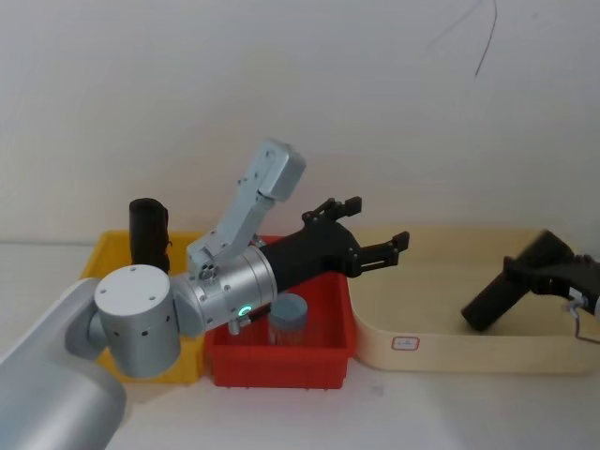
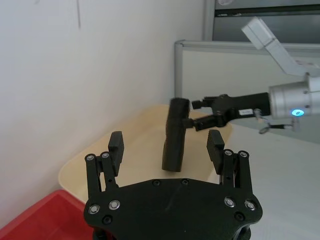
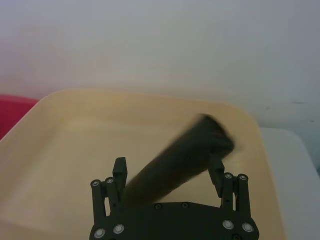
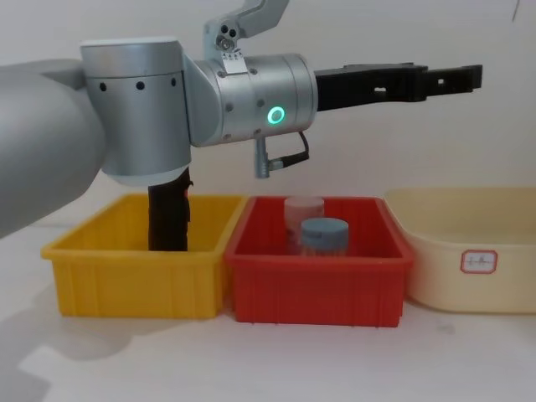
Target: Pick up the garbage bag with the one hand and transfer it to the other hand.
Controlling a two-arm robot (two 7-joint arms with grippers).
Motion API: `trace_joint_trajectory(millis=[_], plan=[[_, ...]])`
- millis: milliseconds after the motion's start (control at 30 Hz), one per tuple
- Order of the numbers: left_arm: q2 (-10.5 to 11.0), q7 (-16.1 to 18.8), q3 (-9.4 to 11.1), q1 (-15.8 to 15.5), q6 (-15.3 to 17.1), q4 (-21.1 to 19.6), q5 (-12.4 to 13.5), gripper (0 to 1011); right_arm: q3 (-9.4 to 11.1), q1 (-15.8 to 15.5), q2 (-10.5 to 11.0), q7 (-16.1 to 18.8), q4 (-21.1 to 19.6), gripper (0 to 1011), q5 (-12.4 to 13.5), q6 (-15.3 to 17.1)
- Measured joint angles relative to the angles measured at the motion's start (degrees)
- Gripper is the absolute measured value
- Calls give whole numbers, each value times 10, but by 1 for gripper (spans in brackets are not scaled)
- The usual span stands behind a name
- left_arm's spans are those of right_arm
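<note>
Over the cream tray's (image 1: 469,349) right end, the right gripper (image 2: 194,115) is open by the tilted garbage bag (image 1: 489,303) inside the rim; the left gripper (image 1: 379,225) is hovering open-fingered above the red bin (image 1: 281,366), well apart.

- I read this as a robot test lab in an office-type room, not a home.
- Bare white wall (image 1: 281,75), plain white table (image 4: 293,360).
- Plastic sorting containers in a row: yellow bin (image 4: 134,276), red bin (image 4: 318,289), beige tub (image 4: 502,285) with a small label (image 4: 478,261).
- Grey-framed office partition (image 2: 235,70) on my left wrist feed.
</note>
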Motion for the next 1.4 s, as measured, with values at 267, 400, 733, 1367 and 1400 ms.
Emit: trace_joint_trajectory(millis=[267, 400, 733, 1367, 1400], plan=[[13, 37, -12, 21, 3, -29, 1, 1001, -7, -34, 6, 22, -63, 1001, 12, 37], [21, 59, -20, 33, 6, -46, 3, 1001, -13, -56, 6, 28, -100, 1001, 19, 49], [43, 122, -46, 70, 16, -96, 17, 1001, -37, -107, -5, 38, -189, 1001, 33, 65], [83, 244, -112, 143, 47, -188, 48, 1001, -117, -153, -51, 52, -284, 1001, 42, 32], [84, 248, -114, 145, 48, -190, 49, 1001, -121, -152, -54, 53, -284, 1001, 42, 28]])
